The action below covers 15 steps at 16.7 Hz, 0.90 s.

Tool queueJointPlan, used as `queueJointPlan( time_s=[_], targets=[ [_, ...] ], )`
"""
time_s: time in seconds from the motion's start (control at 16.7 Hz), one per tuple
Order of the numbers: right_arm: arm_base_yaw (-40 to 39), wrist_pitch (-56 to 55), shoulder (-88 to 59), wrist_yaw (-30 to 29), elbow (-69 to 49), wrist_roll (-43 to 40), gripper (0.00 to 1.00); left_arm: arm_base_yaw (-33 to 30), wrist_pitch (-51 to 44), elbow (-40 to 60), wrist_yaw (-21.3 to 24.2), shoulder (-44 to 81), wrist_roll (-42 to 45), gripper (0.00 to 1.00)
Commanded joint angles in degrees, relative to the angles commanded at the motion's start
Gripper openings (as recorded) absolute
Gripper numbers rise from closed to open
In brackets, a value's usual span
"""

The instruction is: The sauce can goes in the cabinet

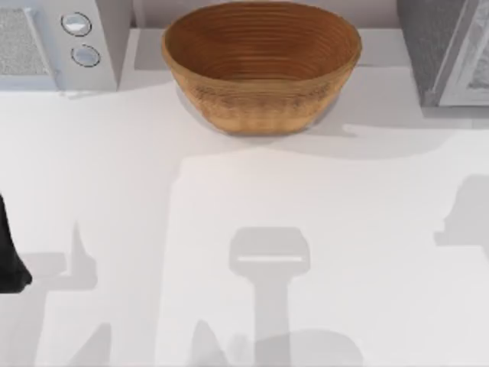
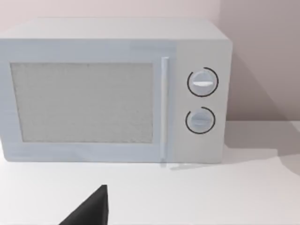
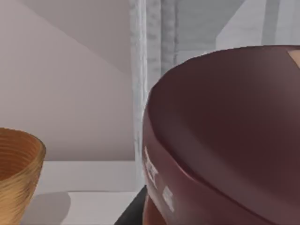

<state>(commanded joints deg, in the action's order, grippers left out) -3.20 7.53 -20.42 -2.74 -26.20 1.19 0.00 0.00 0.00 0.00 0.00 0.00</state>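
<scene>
The sauce can sits right up against the right wrist camera, the cabinet just beyond it; the right claw's grip cannot be told. The left arm idles at the table's left edge.

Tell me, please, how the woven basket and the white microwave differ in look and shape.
The basket is brown, woven and oval, while the microwave is white, smooth and boxy. The basket is open at the top; the microwave is closed, its door shut, with two round knobs beside it. The basket sits mid-table at the back, the microwave in the back left corner. Both rest on the white table.
</scene>
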Motion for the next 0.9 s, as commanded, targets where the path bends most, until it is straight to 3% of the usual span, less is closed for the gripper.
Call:
queueJointPlan(
  time_s=[0.6, 0.9],
  targets=[
    [-4.89, 14.96, -38.59, -6.26, -55.56, 0.63, 0.00, 0.00, 0.00, 0.00, 0.00, 0.00, 0.00, 1.00],
    [-7.01, 20.26, -52.32, -8.13, -74.58, 0.11, 0.00, 0.00, 0.00, 0.00, 0.00, 0.00, 0.00, 1.00]
  ],
)
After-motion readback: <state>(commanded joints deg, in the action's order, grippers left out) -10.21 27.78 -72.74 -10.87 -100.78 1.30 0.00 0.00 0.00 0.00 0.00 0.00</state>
